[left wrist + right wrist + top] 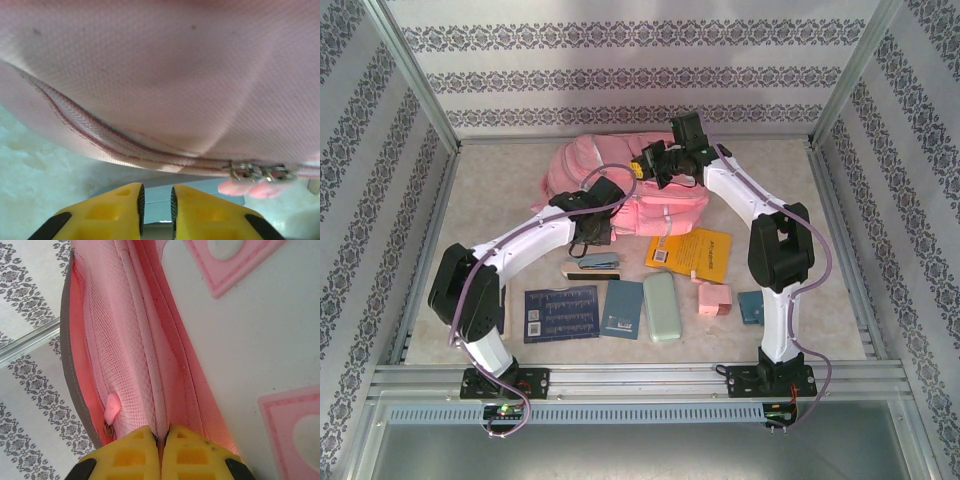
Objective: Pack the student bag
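Presently right gripper (161, 437) pinched tight on rim of student bag (125, 340), likely propping it open; left gripper (157, 205), narrowly parted, empty, just below bag's zip (252, 172).

Bag (578, 165) pink, paler pink mesh, white panel with pink-framed patches. My left tool (156, 200) and right tool (161, 437) yellow, black trim. Booklet (692, 252) orange, folder (560, 313) dark blue, notebook (623, 308) teal, case (662, 306) mint green, small box (713, 298) pink. Walls (620, 70) white with grey floral stripes; desk (500, 200) mottled beige.
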Robot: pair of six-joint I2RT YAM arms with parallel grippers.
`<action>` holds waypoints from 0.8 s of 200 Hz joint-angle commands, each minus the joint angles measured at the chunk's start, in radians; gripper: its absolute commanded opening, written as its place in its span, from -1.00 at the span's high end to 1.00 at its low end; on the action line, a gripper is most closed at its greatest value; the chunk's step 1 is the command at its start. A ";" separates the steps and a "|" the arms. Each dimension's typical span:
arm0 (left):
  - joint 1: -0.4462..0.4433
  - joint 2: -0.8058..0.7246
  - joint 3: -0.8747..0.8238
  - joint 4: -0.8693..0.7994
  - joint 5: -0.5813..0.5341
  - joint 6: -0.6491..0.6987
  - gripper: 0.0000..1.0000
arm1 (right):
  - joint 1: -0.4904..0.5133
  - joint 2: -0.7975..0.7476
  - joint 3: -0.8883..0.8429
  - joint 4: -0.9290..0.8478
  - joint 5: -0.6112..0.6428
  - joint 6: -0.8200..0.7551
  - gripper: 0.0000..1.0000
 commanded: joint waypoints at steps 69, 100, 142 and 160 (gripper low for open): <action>0.006 -0.115 -0.089 0.124 0.166 -0.016 0.42 | -0.009 -0.072 -0.002 0.106 -0.059 0.019 1.00; 0.005 -0.089 -0.079 0.120 0.147 -0.027 0.34 | -0.004 -0.078 -0.003 0.130 -0.061 0.046 1.00; 0.006 -0.053 -0.046 0.123 0.092 -0.032 0.14 | 0.003 -0.085 -0.009 0.163 -0.067 0.085 1.00; 0.006 -0.040 -0.035 0.131 0.072 -0.029 0.13 | 0.005 -0.091 -0.014 0.171 -0.072 0.094 1.00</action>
